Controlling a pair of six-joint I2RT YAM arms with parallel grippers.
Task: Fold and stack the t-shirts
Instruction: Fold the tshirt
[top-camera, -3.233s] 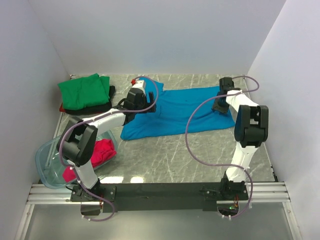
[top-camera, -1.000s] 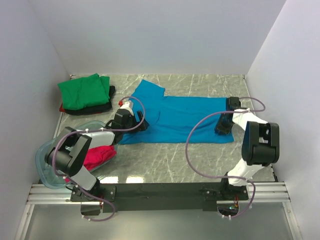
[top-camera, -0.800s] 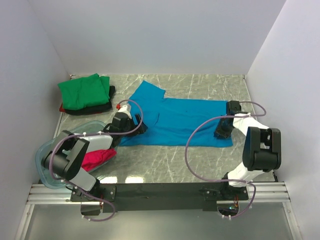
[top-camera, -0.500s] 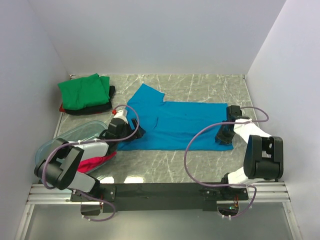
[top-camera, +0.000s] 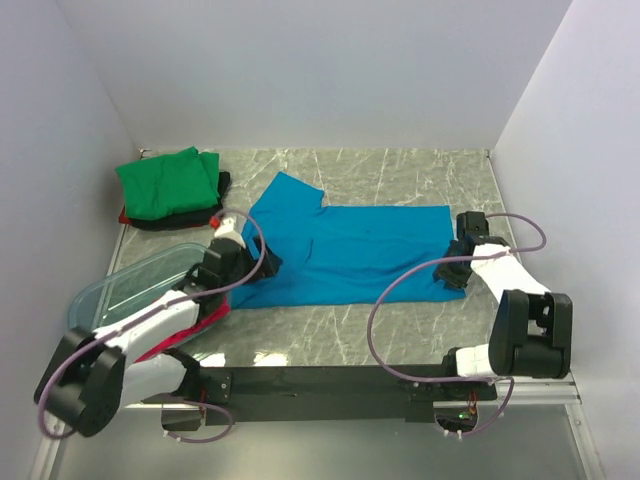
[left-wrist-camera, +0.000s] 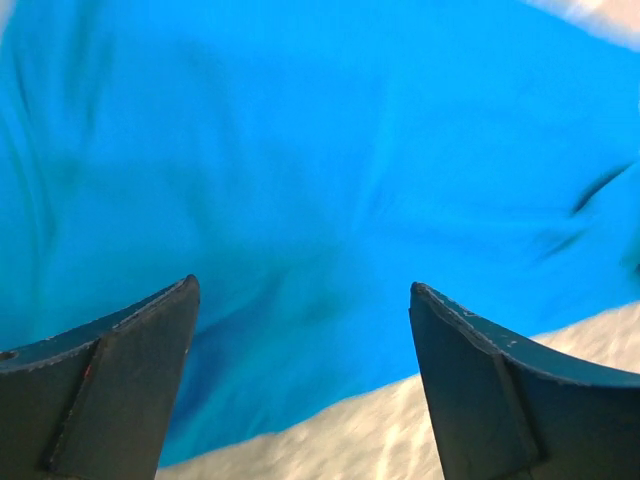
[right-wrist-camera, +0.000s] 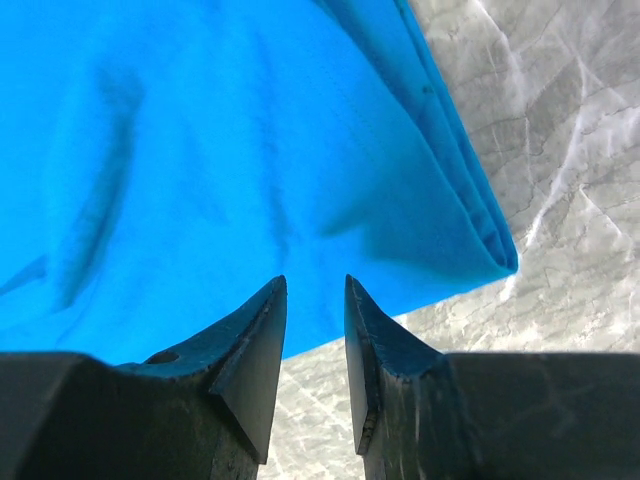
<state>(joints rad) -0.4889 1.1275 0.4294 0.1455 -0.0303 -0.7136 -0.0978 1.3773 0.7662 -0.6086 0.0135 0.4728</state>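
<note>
A bright blue t-shirt (top-camera: 350, 250) lies spread flat on the marble table, one sleeve pointing to the far left. My left gripper (top-camera: 250, 268) is wide open and empty at its near-left corner; the left wrist view shows the blue cloth (left-wrist-camera: 320, 150) just beyond the gripper (left-wrist-camera: 302, 285). My right gripper (top-camera: 447, 272) sits at the near-right corner, jaws a little apart with nothing between them (right-wrist-camera: 315, 282), the folded hem (right-wrist-camera: 470, 220) ahead. A folded green t-shirt (top-camera: 168, 182) lies on a black one (top-camera: 220, 185) at far left. A magenta-red t-shirt (top-camera: 205, 318) lies in the bin, mostly hidden by my left arm.
A clear plastic bin (top-camera: 125, 290) lies at the near left under my left arm. A red edge (top-camera: 124, 215) peeks from under the green and black stack. White walls close the table on three sides. The black rail with the arm bases runs along the near edge.
Both grippers have drawn the blue shirt toward the near edge. Both arms have moved toward the near edge, the left arm covering more of the bin.
</note>
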